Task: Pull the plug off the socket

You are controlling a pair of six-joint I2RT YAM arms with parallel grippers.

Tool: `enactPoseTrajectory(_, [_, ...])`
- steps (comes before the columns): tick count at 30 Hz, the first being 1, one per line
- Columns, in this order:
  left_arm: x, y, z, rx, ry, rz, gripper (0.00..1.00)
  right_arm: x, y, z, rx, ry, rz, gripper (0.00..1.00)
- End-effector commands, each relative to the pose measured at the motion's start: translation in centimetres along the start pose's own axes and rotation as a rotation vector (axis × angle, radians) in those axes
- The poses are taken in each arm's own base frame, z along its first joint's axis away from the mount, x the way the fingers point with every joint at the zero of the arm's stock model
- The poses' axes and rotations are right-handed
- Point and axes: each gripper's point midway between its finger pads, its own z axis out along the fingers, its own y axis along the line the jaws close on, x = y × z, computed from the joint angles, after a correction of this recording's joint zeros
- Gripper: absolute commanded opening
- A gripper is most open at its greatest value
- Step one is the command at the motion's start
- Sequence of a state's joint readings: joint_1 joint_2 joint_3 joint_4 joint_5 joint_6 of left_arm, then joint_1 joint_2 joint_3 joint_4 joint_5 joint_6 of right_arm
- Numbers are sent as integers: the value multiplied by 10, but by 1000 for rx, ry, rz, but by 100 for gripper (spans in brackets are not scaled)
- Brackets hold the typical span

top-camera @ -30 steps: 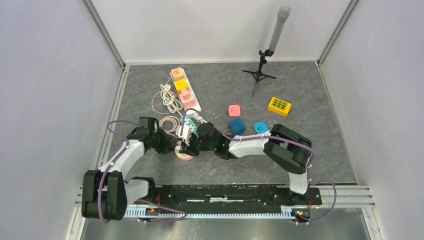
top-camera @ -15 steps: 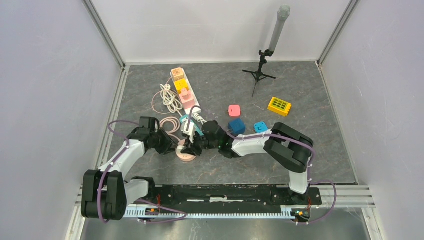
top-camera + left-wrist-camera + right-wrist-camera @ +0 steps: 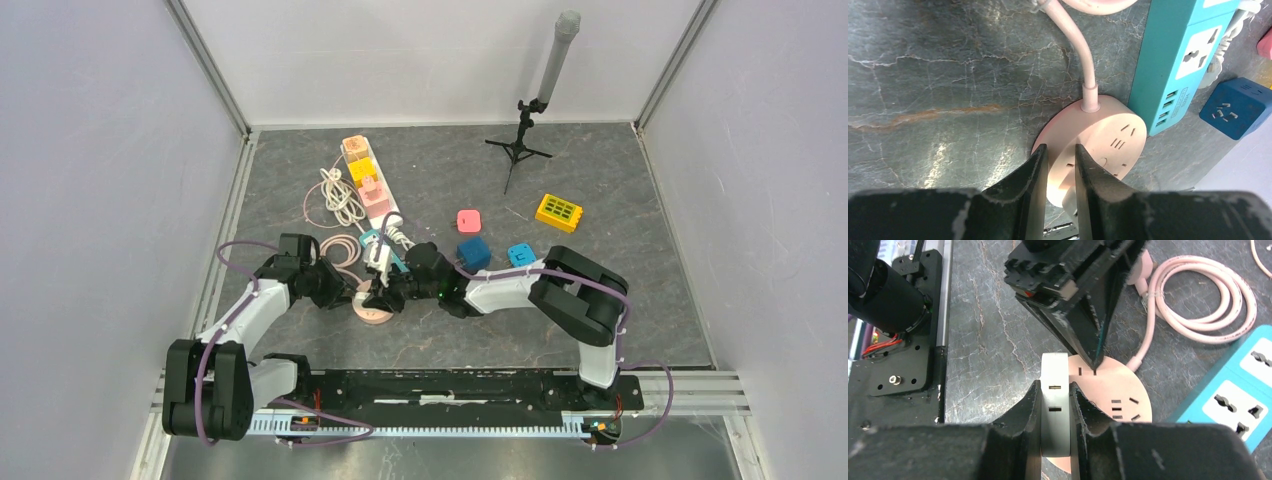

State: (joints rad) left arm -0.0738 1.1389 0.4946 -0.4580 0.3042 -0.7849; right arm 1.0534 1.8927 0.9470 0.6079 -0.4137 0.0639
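The round pink socket [image 3: 373, 311] lies flat on the table between the two arms. It also shows in the left wrist view [image 3: 1103, 142] and in the right wrist view [image 3: 1120, 400]. My left gripper [image 3: 1061, 155] has its fingers almost together with nothing between them, and the tips rest on the socket's top. My right gripper [image 3: 1054, 395] is shut on a white plug [image 3: 1054, 405] at the socket's edge. The plug's prongs are hidden. The left fingers [image 3: 1088, 325] stand just left of the plug.
A teal power strip [image 3: 1173, 65] lies against the socket's far side. The socket's pink cable [image 3: 1198, 305] coils behind it. Nearby are a blue cube [image 3: 473, 252], a pink block [image 3: 467, 220], a yellow block [image 3: 558, 212], a multicoloured strip [image 3: 365, 180] and a microphone stand [image 3: 530, 120].
My right gripper has shifted a little to the right and back with the white plug, mostly in the first half second. The left arm has stayed in place on the socket.
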Motion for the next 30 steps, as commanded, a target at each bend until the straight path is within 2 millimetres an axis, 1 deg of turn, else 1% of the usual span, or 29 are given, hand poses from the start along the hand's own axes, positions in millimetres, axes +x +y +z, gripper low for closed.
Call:
enactPoseTrajectory(1, [7,22,4,-93,15,-18,30,-67,33,14,-50,-132,-195,0])
enactPoseTrajectory(4, [8,20,3,-83,17,-16,30,-73,30,9,-48,-161,-173,0])
enactPoseTrajectory(5, [7,20,3,-83,16,-16,30,-80,30,6,-67,-193,-151,0])
enactPoseTrajectory(6, [7,19,3,-77,14,-14,30,-84,29,2,-95,-223,-94,0])
enactPoseTrajectory(8, [8,19,2,-75,13,-15,30,-94,27,-5,-139,-288,-33,0])
enactPoseTrajectory(10, [8,19,2,-73,13,-17,30,-89,27,-2,-138,-272,-37,0])
enactPoseTrajectory(11, [8,18,2,-70,15,-17,30,-87,29,2,-124,-251,-65,0])
enactPoseTrajectory(13, [9,19,3,-68,16,-17,30,-74,32,12,-89,-175,-133,0])
enactPoseTrajectory(15, [9,19,4,-70,19,-18,29,-72,33,16,-59,-140,-194,0])
enactPoseTrajectory(16, [10,19,4,-70,24,-17,29,-75,32,14,-54,-147,-196,0])
enactPoseTrajectory(18, [12,19,5,-69,33,-15,29,-87,31,8,-49,-188,-191,0])
enactPoseTrajectory(21, [12,19,7,-68,40,-12,28,-102,31,-1,-97,-259,-119,0])
enactPoseTrajectory(23, [13,18,8,-66,46,-10,28,-107,28,-4,-126,-295,-72,0])
enactPoseTrajectory(25, [14,18,9,-69,54,-5,28,-105,25,-1,-135,-291,-47,0])
enactPoseTrajectory(28, [16,18,11,-73,62,1,28,-96,22,6,-119,-246,-74,0])
enactPoseTrajectory(30, [17,19,12,-75,66,3,28,-94,18,6,-94,-230,-93,0])
